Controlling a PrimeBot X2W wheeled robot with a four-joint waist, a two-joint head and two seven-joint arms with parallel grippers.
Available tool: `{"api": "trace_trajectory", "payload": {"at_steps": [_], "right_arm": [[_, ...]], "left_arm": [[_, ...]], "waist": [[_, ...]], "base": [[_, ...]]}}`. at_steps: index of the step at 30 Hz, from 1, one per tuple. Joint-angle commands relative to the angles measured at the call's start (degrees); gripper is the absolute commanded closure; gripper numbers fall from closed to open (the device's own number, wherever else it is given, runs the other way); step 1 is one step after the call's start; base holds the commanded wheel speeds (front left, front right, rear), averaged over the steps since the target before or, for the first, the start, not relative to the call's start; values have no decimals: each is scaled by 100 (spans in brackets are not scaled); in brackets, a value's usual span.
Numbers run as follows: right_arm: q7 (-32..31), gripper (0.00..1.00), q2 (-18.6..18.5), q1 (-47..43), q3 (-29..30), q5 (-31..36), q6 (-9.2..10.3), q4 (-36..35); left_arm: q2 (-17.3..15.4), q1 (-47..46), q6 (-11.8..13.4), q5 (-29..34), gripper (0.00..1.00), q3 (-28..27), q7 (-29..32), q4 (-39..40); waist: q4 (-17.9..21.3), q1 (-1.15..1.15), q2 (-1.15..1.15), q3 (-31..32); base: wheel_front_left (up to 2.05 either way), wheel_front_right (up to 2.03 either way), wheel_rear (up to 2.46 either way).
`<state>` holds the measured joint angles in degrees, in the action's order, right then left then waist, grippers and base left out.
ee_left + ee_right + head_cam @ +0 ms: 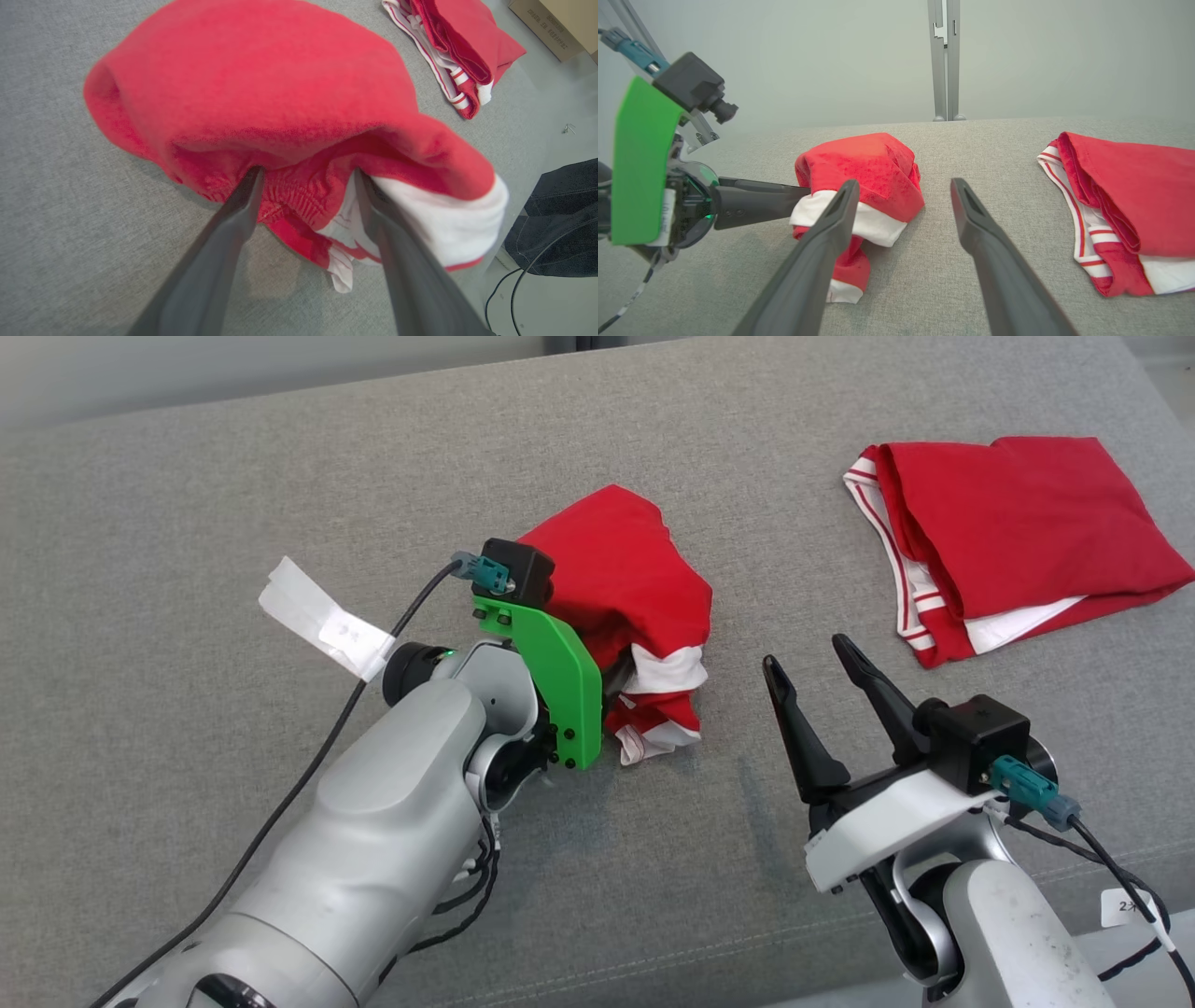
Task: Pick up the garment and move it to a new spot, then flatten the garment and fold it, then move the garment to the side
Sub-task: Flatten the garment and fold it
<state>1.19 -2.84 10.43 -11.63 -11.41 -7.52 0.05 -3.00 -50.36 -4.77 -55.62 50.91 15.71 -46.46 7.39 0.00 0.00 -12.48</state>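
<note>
Numbering two: crumpled garment [625,569], folded garment [1027,523], well apart.

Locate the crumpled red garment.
Centre of the head view, on the grey cushion: the crumpled garment sits against the open left gripper, left of the folded garment.

1. Garment [625,569]: soft red cloth, fleecy, white bands.
2. Worktop [187,504]: grey woven cloth cover, matt, rough.
3. Right gripper [805,653] fingers [798,728]: dark matt plastic.
4. Left forearm [392,784]: smooth silver shell, slight sheen.
</note>
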Motion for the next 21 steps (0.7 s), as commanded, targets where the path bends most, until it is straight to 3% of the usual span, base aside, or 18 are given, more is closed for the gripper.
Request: {"api": "trace_trajectory", "payload": {"at_steps": [1, 7, 8, 10, 11, 21], "right_arm": [[55, 0, -14, 65, 4, -26, 6, 22], [78, 0, -14, 111, -32, -47, 6, 63], [84, 0, -14, 121, -39, -54, 6, 72], [95, 0, -14, 135, -43, -71, 6, 94], [103, 0, -14, 140, -39, -74, 6, 99], [147, 0, -14, 128, -5, -66, 6, 150]], "left_arm": [[8, -96, -29, -77, 0, 79, -36, 48], [2, -233, 20, -401, 0, 471, -107, 473], [2, -255, 52, -449, 18, 545, -106, 507], [0, -307, 128, -513, 92, 669, -144, 559], [0, -340, 157, -551, 100, 722, -184, 572], [2, -514, 294, -803, 100, 1079, -477, 476]], "waist": [[56, 0, 0, -55], [121, 0, 0, -86], [131, 0, 0, -87], [148, 0, 0, -87], [156, 0, 0, -86], [172, 0, 0, -53]], "base": [[0, 0, 0], [0, 0, 0], [0, 0, 0], [0, 0, 0], [0, 0, 0], [0, 0, 0]]}}
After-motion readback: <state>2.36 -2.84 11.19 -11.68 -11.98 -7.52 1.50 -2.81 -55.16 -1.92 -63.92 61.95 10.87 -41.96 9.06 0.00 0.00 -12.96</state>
